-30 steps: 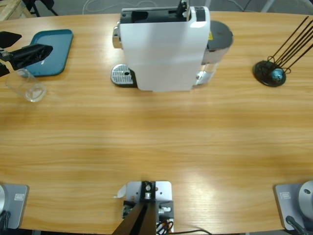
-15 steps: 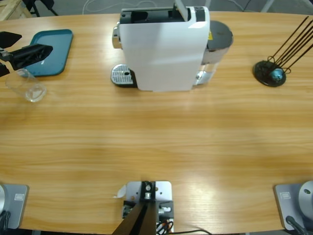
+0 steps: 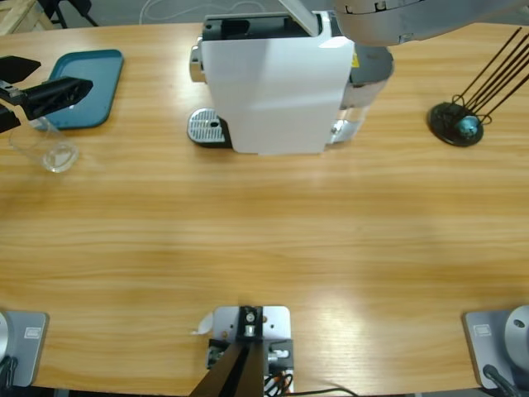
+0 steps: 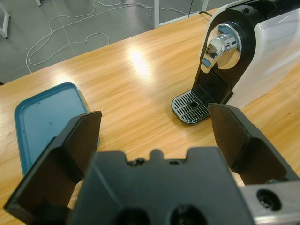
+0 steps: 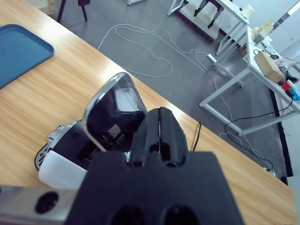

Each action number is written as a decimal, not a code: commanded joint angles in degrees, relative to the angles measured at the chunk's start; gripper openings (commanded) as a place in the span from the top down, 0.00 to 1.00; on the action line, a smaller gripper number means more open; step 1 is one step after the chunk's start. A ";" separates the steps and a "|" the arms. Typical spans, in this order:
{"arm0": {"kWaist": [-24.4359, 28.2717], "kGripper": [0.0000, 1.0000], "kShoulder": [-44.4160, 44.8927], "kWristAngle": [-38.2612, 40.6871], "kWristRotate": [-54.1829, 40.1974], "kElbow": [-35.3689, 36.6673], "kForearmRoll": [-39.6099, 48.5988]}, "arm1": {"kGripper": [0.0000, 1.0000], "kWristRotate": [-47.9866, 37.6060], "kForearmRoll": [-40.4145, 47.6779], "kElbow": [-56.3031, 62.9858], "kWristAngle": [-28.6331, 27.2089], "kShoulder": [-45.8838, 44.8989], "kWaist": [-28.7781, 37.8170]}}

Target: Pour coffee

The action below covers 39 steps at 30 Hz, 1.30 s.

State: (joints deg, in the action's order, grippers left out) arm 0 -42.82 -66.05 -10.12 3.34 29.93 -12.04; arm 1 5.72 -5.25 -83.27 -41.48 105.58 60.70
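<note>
No coffee shows in any view. The white coffee machine [image 3: 273, 87] stands at the table's far middle, its lid lever [image 3: 297, 12] raised. In the right wrist view my right gripper [image 5: 159, 115] is shut with nothing between its jaws, right beside the raised lever [image 5: 112, 115]. From above, the right arm [image 3: 397, 18] hides that gripper. An empty clear glass [image 3: 51, 149] stands at the far left. Just beyond it, over the tray's edge, hangs my left gripper [image 3: 63, 71], open and holding nothing. The left wrist view looks past the left gripper [image 4: 154, 112] at the machine's spout [image 4: 220, 44].
A teal tray [image 3: 83, 87] lies at the far left corner, also seen in the left wrist view [image 4: 42, 117]. The machine's drip tray [image 3: 207, 128] juts out to its left. A black wire capsule stand [image 3: 459, 124] with a teal capsule sits at the right.
The right arm's silver body has come into the high view over the machine's top right. The lid lever has swung over to the left. The left gripper has barely shifted.
</note>
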 commanded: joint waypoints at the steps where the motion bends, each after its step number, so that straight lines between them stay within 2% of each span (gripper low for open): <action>1: 0.37 0.02 -1.54 0.72 0.53 -2.16 -0.62 | 1.00 -2.78 0.42 5.40 3.37 7.73 1.62; 39: 0.37 0.02 1.08 0.63 0.44 -2.42 0.96 | 1.00 -7.56 3.56 11.07 5.18 11.75 1.18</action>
State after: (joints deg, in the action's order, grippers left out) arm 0 -42.82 -66.01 -10.12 3.49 29.72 -12.02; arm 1 -0.82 -1.41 -79.49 -38.64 109.20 60.61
